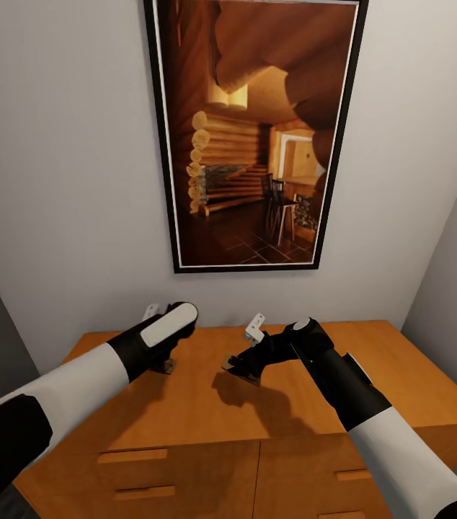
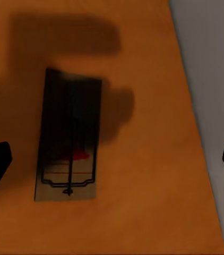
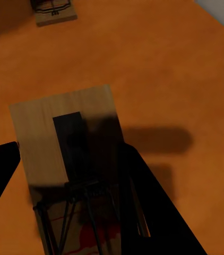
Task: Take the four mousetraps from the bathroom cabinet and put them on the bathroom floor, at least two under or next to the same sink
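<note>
Fingers of right gripper (image 3: 69, 175) closed around a mousetrap (image 3: 64, 138), one dark finger on each side of its pale wooden slab; seen from the head camera at (image 1: 241, 365), just above the cabinet top (image 1: 185, 404). Left gripper (image 2: 112, 159) spread wide, hovering straight over a second mousetrap (image 2: 68, 143) lying flat on the orange wood near the wall, wire frame and red bait spot facing up; nothing yet between those fingers. A further trap (image 3: 53, 10) resting on the top well beyond the held one.

Step in hand, by judgement: picking traps off the cabinet, none yet on the bathroom floor. Next move likely: lower and close the left, then lift both clear.

Both arms reaching forward over the cabinet, elbows back, wrists pitched down, converging toward the wall under a framed picture (image 1: 254, 133).
</note>
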### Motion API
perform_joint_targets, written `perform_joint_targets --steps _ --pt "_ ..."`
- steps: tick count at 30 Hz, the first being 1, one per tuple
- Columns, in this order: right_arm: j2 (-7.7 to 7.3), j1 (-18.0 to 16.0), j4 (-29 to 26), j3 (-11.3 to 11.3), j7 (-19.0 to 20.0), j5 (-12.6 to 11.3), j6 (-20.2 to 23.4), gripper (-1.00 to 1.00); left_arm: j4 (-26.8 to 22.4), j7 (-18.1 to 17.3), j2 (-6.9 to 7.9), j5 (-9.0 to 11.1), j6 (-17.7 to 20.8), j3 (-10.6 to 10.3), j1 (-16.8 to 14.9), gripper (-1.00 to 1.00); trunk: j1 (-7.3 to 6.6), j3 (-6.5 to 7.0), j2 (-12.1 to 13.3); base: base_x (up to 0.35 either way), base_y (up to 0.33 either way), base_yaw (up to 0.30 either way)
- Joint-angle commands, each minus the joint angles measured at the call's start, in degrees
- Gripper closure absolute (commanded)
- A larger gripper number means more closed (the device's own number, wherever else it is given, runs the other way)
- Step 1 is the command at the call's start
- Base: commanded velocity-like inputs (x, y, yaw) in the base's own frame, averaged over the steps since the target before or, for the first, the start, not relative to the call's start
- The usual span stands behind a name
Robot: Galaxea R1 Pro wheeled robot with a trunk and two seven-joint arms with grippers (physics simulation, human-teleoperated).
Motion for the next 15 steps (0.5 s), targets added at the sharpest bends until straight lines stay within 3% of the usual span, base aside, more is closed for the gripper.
perform_joint_targets --steps 1,15 --pt "-0.02 -0.06 -0.08 0.06 0.45 0.56 0.12 1.0 -0.06 0.0 0.09 0.25 -0.25 -0.24 -0.11 -1.0 0.01 -0.08 -0.05 0.0 0.0 0.0" --pt "-0.01 -0.03 -0.08 0.05 0.45 0.56 0.14 1.0 -0.08 -0.23 0.29 0.2 -0.25 0.39 -0.11 -1.0 0.01 -0.08 -0.05 0.0 0.0 0.0"
